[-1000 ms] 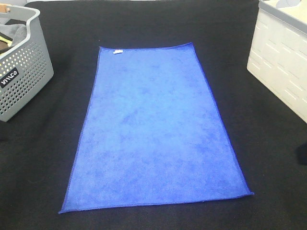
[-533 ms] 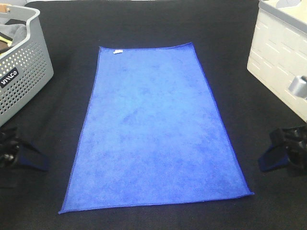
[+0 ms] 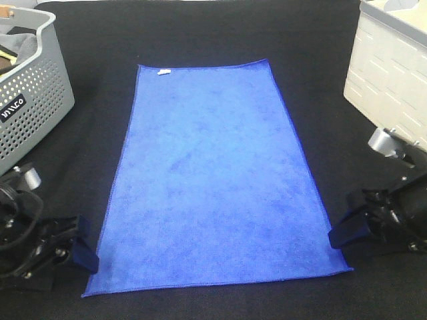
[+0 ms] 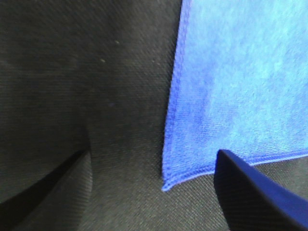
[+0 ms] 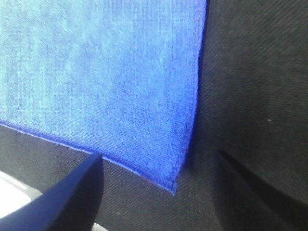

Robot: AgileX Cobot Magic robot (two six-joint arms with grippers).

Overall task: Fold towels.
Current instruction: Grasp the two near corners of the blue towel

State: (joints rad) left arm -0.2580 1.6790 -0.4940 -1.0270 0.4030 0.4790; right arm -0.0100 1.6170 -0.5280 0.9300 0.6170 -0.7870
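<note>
A blue towel (image 3: 217, 180) is seen laid flat on the black table (image 3: 320, 40), its near corners bracketed by the left gripper (image 3: 81, 250) and right gripper (image 3: 339, 233), fingers held apart, nothing grasped. Should the thin hem (image 4: 168, 144) be missed, the table's cloth could be pinched instead.

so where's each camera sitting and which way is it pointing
Exterior high: up high, looking down on the blue towel, black table; left end effector and right end effector show at its near corners.
Left wrist: on the left arm, facing down at one near towel corner; two fingers show.
Right wrist: on the right arm, facing the other near corner; two fingers show.
Shared: all three see the towel.
</note>
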